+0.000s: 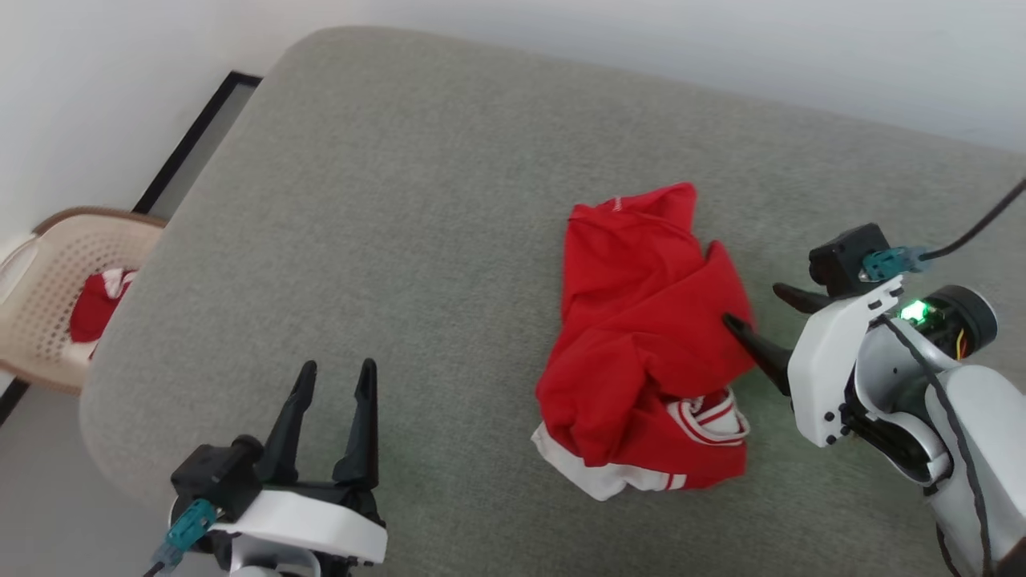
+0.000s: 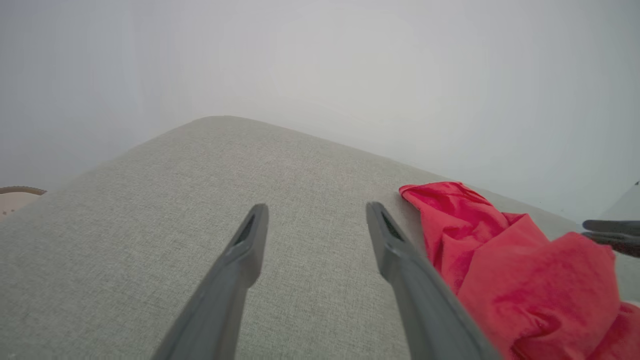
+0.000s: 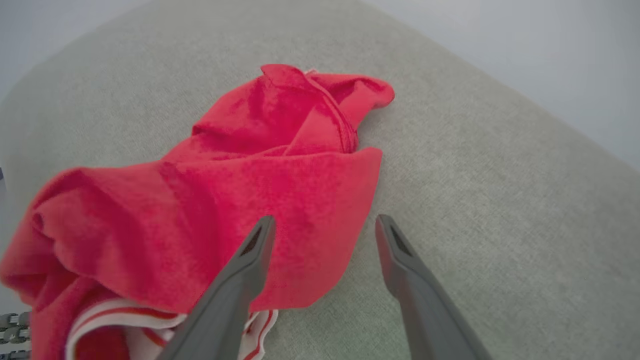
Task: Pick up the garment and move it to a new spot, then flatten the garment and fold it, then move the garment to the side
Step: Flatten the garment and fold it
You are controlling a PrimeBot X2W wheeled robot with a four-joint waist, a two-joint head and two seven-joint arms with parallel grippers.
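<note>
The garment [image 1: 641, 344], a red T-shirt with white striped sleeve edges, lies crumpled on the grey-green cushioned surface [image 1: 417, 240], right of centre. It shows in the left wrist view [image 2: 520, 280] and in the right wrist view [image 3: 240, 200] too. My right gripper [image 1: 755, 310] is open at the shirt's right edge; one finger lies over the red fabric and the other over bare cushion [image 3: 500, 200], holding nothing. Down at the lower left my left gripper [image 1: 337, 373] stands open over bare cushion [image 2: 150, 240], well left of the shirt.
A beige perforated basket [image 1: 48, 296] holding a small red-and-white cloth bundle [image 1: 100, 304] sits on the floor off the cushion's left edge. A white wall runs behind the cushion. A dark cable [image 1: 978, 228] trails from the right wrist.
</note>
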